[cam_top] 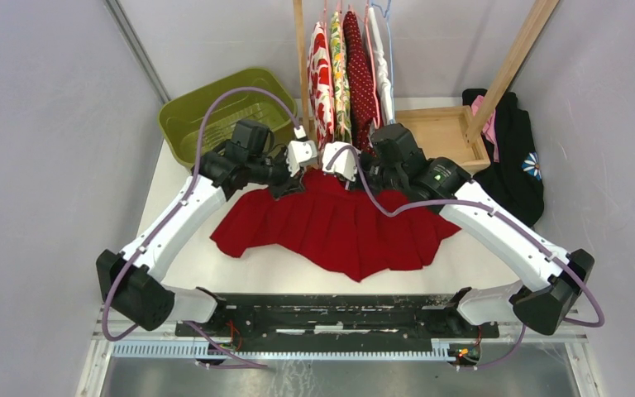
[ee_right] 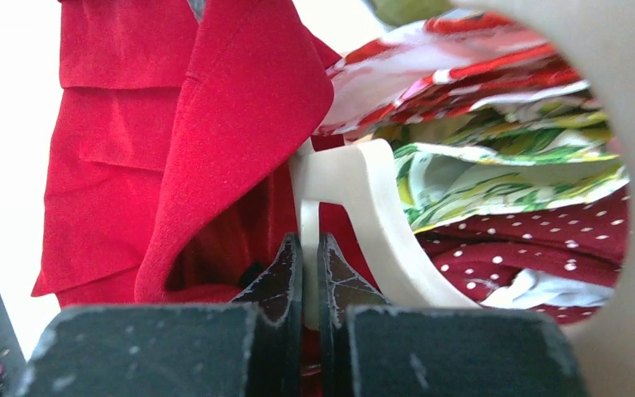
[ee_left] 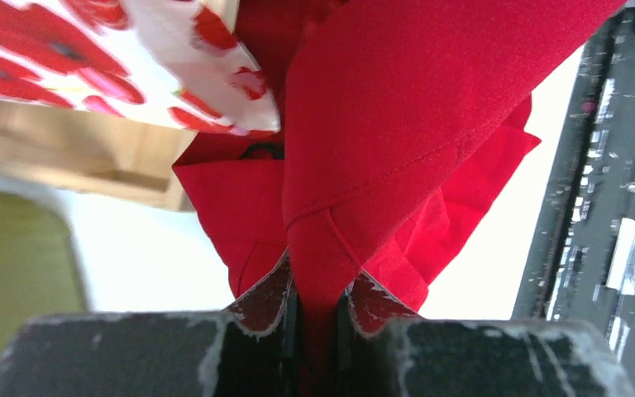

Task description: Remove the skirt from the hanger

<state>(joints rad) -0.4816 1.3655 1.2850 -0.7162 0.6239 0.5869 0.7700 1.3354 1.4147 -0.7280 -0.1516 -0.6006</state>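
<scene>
My left gripper [ee_left: 316, 291] pinches a stitched fold of the smooth red pleated skirt [cam_top: 339, 227], which fans out flat just before the wooden rack [cam_top: 299, 50]. My right gripper [ee_right: 310, 273] clamps narrowly on the curved cream plastic hanger [ee_right: 372, 207].

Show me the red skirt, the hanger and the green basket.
red skirt [cam_top: 339, 231], top view, middle of the pleated cloth.
hanger [ee_right: 364, 186], right wrist view, cream curved bar.
green basket [cam_top: 183, 116], top view, left inner wall.
</scene>
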